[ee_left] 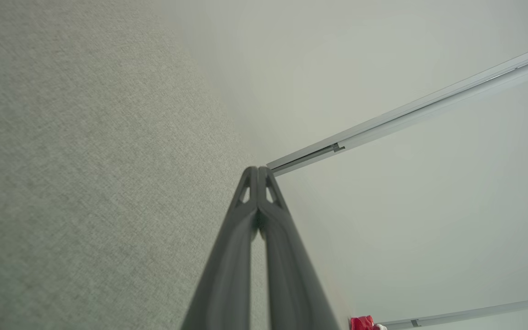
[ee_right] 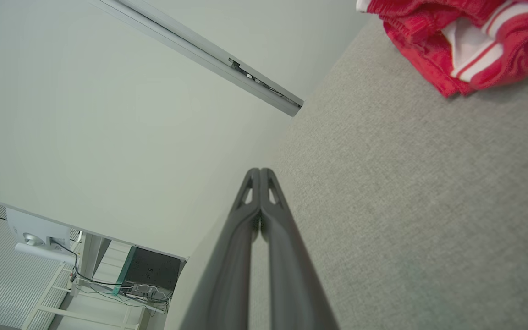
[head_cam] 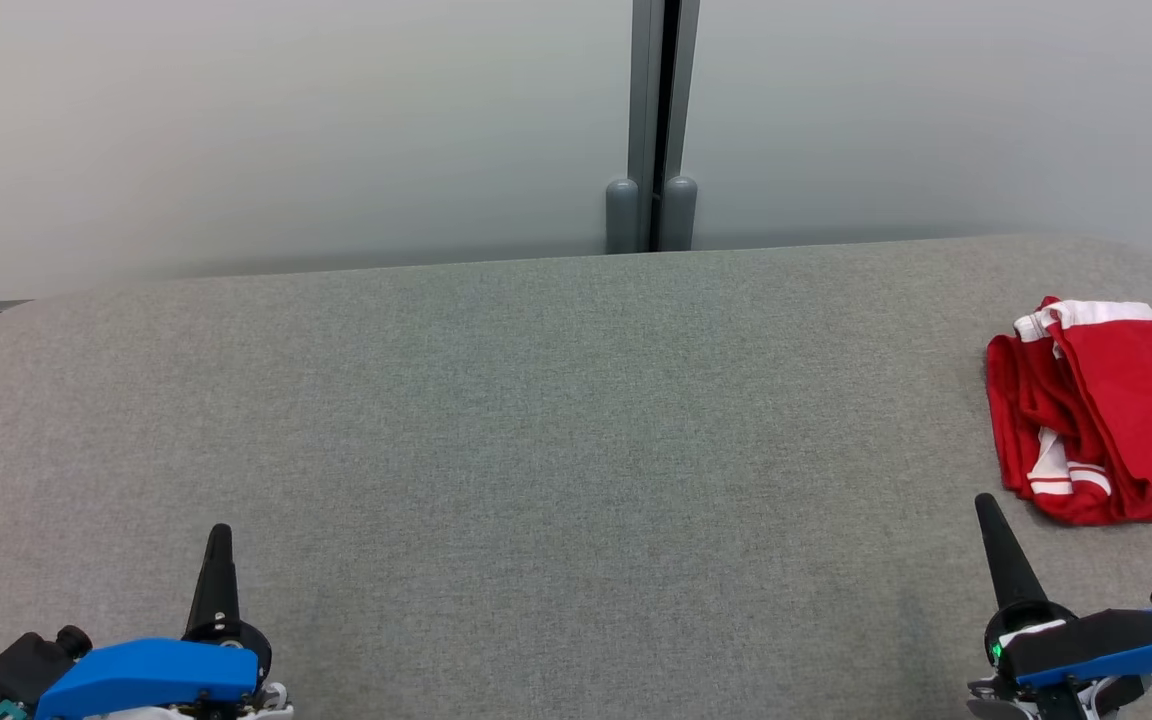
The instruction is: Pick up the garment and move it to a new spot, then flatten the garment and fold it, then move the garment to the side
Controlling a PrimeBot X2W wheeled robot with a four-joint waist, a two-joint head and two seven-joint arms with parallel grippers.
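Note:
The garment (head_cam: 1111,415) is red with white stripes and lies folded in a bundle at the right edge of the grey table (head_cam: 536,420). The right wrist view has the garment (ee_right: 465,36) in its top right corner, and a small red patch of the garment (ee_left: 362,322) sits at the bottom of the left wrist view. My right gripper (head_cam: 983,503) is shut and empty, its tip a short way in front of the garment's near left corner. My left gripper (head_cam: 220,532) is shut and empty near the table's front left, far from the garment. Both pairs of fingertips (ee_left: 258,170) (ee_right: 260,171) are pressed together.
A pale partition wall (head_cam: 286,130) with a grey post (head_cam: 652,200) stands right behind the table. The table's rounded far corners show at left and right. Past the table's edge, the right wrist view shows a dark box and cables (ee_right: 147,277) on a white rack.

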